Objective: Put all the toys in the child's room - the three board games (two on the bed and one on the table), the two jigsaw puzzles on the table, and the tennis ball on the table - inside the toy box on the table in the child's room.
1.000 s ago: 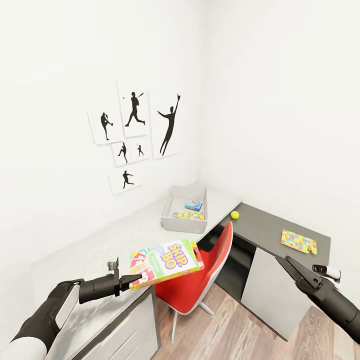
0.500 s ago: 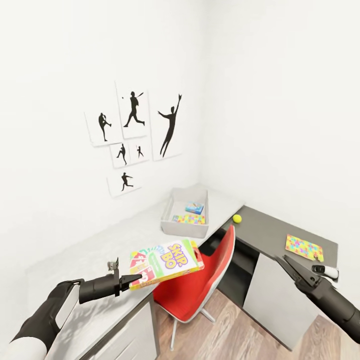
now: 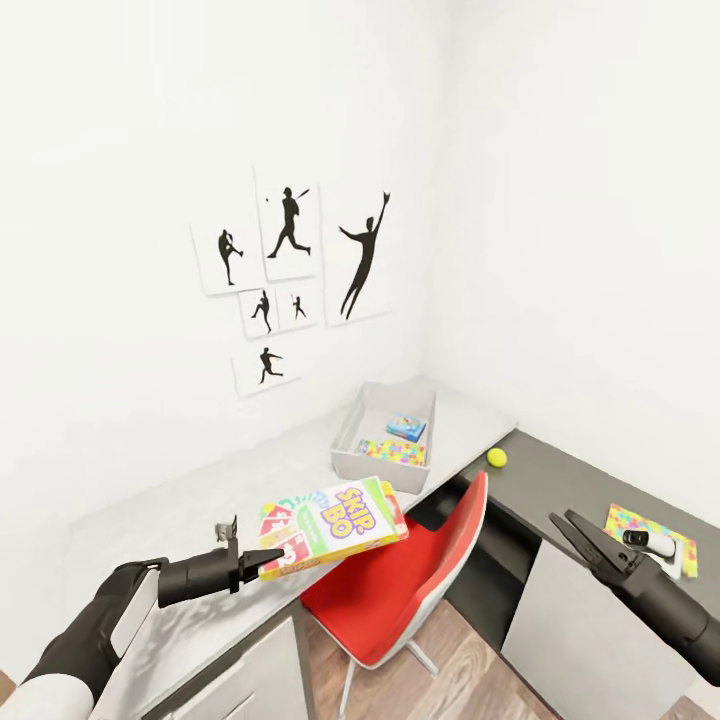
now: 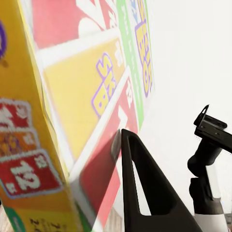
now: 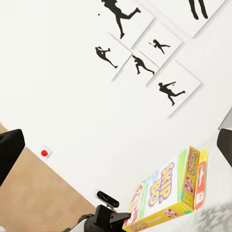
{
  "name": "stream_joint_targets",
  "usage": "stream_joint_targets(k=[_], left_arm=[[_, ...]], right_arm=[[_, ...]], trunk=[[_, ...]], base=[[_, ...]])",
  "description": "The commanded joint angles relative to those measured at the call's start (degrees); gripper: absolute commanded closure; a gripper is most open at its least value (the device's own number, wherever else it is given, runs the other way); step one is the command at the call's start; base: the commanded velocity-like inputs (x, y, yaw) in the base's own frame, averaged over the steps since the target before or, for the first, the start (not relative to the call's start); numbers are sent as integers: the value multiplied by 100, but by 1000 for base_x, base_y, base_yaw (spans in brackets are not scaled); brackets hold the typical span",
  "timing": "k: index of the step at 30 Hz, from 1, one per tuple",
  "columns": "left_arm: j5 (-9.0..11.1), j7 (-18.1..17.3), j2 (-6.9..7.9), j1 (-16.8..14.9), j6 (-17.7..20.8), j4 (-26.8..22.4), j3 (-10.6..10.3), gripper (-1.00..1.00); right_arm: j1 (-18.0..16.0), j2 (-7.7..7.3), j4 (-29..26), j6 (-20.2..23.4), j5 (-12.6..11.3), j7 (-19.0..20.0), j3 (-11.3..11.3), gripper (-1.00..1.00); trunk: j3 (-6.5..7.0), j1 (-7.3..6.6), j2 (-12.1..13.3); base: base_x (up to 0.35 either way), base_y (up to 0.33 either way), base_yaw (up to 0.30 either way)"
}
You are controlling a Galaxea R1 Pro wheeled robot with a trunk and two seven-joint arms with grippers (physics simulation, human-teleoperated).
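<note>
Green-purple cargo: you carry the SKIP-BO board game (image 3: 335,527) in your left gripper (image 3: 262,560), clamped by one short end, so the box sticks out ahead of the fingers with its printed face up and a little tilted.
Grip check: in the left wrist view one dark finger (image 4: 145,193) lies flat against the card face of the box (image 4: 82,111); the opposite finger is hidden behind it.
Target direction: the light grey toy box (image 3: 352,460) lies ahead of the left gripper and off to its right, well beyond the far end of the held game, on the pale table (image 3: 200,500).
Axes: the held box's long axis points roughly at the tray, and the tray's own long side runs away from you towards the corner.
Already in tray: a small blue board game (image 3: 406,428) and a jigsaw puzzle (image 3: 392,452).
Nearer arm: left, clearly; it is also the loaded one.
Left arm pose: forearm low and near level, reaching forward over the near table edge.
Right gripper (image 3: 572,534): fingers spread open, nothing between them, held over the dark desk section near the second jigsaw puzzle (image 3: 650,538).
Tennis ball (image 3: 496,457): on the dark section, ahead and left of the right gripper.
Obstacle: a red chair (image 3: 420,570) sits below and right of the held box.
</note>
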Motion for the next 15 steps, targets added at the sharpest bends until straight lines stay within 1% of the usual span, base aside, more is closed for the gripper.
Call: stream_joint_targets(k=[1, 3, 6, 15], left_arm=[[12, -6, -1, -6, 34, 2, -1, 100], [12, -3, -1, -6, 31, 1, -4, 100], [11, -6, -1, -6, 32, 0, -3, 100], [12, -7, -1, -6, 33, 0, 2, 100]], right_arm=[[-4, -1, 1, 33, -22, 7, -6, -100], [-4, -1, 1, 36, -22, 13, -9, -100], [-4, -1, 1, 38, -22, 17, -18, -100], [-4, -2, 1, 39, -22, 18, -22, -100]], trunk=[[-10, 5, -13], [-6, 5, -13], [-3, 5, -13], [-2, 5, -13]], base=[[124, -274, 239], [129, -274, 168], [135, -275, 81], [139, -271, 9]])
